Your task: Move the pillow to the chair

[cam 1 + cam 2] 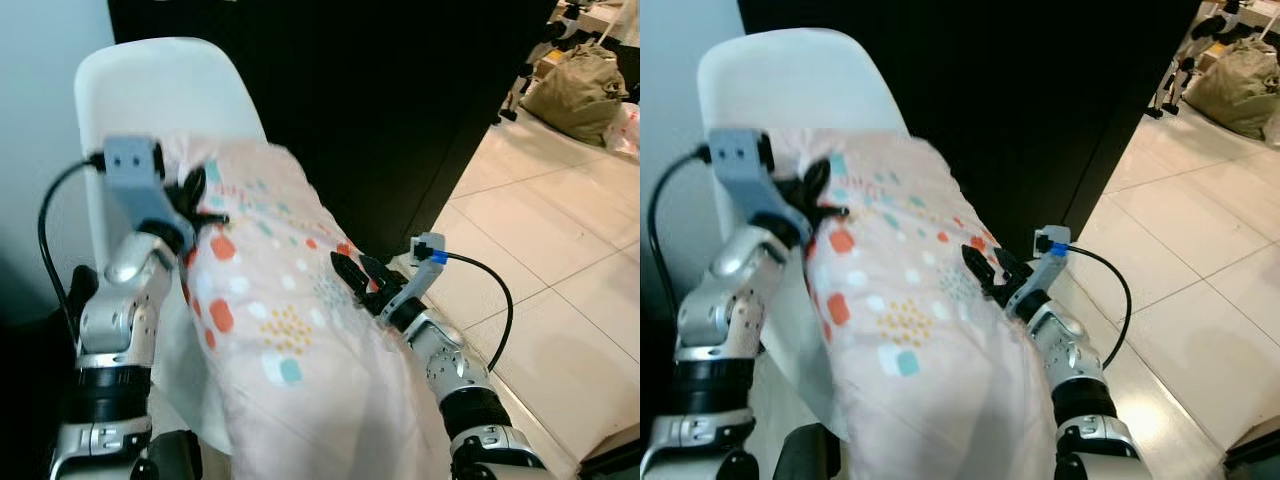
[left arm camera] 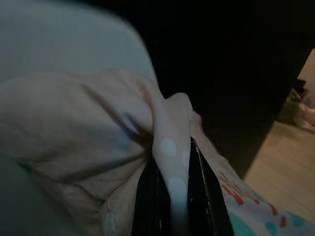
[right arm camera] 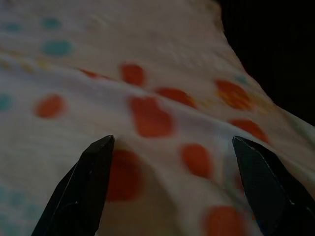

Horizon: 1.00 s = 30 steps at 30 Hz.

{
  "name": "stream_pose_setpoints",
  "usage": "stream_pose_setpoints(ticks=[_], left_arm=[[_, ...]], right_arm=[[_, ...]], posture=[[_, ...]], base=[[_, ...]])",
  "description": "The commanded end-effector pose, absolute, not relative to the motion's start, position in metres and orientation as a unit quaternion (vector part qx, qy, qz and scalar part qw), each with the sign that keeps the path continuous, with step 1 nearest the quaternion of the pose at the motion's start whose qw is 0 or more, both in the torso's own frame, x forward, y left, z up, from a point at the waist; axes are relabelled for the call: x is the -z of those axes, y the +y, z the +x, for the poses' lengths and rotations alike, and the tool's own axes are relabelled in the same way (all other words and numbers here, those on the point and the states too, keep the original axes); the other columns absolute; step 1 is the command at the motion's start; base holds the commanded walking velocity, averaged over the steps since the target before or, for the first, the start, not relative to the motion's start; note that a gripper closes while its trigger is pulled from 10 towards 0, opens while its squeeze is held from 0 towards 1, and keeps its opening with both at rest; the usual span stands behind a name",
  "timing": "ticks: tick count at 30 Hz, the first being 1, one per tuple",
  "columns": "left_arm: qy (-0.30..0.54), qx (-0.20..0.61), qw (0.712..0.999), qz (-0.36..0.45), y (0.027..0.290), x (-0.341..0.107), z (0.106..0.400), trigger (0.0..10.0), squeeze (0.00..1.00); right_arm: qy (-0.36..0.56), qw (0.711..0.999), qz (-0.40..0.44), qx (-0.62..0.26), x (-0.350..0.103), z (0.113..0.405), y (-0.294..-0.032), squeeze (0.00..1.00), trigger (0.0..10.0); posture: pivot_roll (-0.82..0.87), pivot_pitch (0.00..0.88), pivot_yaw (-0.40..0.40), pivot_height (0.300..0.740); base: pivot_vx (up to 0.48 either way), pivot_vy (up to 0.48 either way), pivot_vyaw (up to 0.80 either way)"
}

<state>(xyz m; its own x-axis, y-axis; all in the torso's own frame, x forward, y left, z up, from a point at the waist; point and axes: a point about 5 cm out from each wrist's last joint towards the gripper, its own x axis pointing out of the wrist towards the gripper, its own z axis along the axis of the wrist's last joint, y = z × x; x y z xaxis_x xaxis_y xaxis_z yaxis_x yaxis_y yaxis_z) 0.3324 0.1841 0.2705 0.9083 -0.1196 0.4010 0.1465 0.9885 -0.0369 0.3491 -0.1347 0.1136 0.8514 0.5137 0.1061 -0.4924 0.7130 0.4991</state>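
A long pale pink pillow with orange, teal and yellow spots lies across the white chair, its far end against the chair's back. My left gripper is at the pillow's upper left edge, shut on a fold of its cover. My right gripper rests against the pillow's right side, open, with its two black fingertips spread wide over the spotted fabric.
A black wall or cabinet stands right behind the chair. Light floor tiles stretch to the right. A tan bag and other clutter lie on the floor at the far right.
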Motion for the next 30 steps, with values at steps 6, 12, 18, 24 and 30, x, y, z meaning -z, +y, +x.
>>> stream_pose_setpoints(ticks=[6, 12, 18, 24, 30], left_arm=[[-0.317, 0.008, 0.947, 0.046, 0.197, -0.321, 0.31, 0.0, 0.0], [-0.361, -0.098, 0.923, 0.095, 0.223, -0.338, 0.295, 0.0, 0.0], [-0.382, -0.131, 0.904, 0.139, 0.227, -0.342, 0.287, 0.0, 0.0], [-0.367, -0.118, 0.91, 0.154, 0.217, -0.331, 0.295, 0.0, 0.0], [-0.341, -0.088, 0.926, 0.139, 0.199, -0.312, 0.306, 0.0, 0.0]], right_arm=[[0.016, 0.928, 0.272, -0.253, -0.113, 0.351, -0.14, 0.0, 10.0], [0.017, 0.927, 0.275, -0.253, -0.112, 0.352, -0.138, 0.0, 10.0], [0.017, 0.926, 0.276, -0.255, -0.113, 0.353, -0.136, 0.0, 10.0], [0.02, 0.928, 0.274, -0.253, -0.11, 0.351, -0.137, 0.0, 10.0], [0.091, 0.889, 0.196, -0.405, -0.094, 0.327, -0.118, 0.0, 10.0]], posture=[[0.14, 0.045, -0.152, 0.505], [0.15, 0.041, -0.158, 0.505], [0.14, 0.044, -0.156, 0.505], [0.14, 0.053, -0.149, 0.505], [0.12, 0.061, -0.139, 0.505]], base=[[0.0, 0.0, 0.0], [0.0, 0.0, 0.0], [0.0, 0.0, 0.0], [0.0, 0.0, 0.0], [0.0, 0.0, 0.0]])
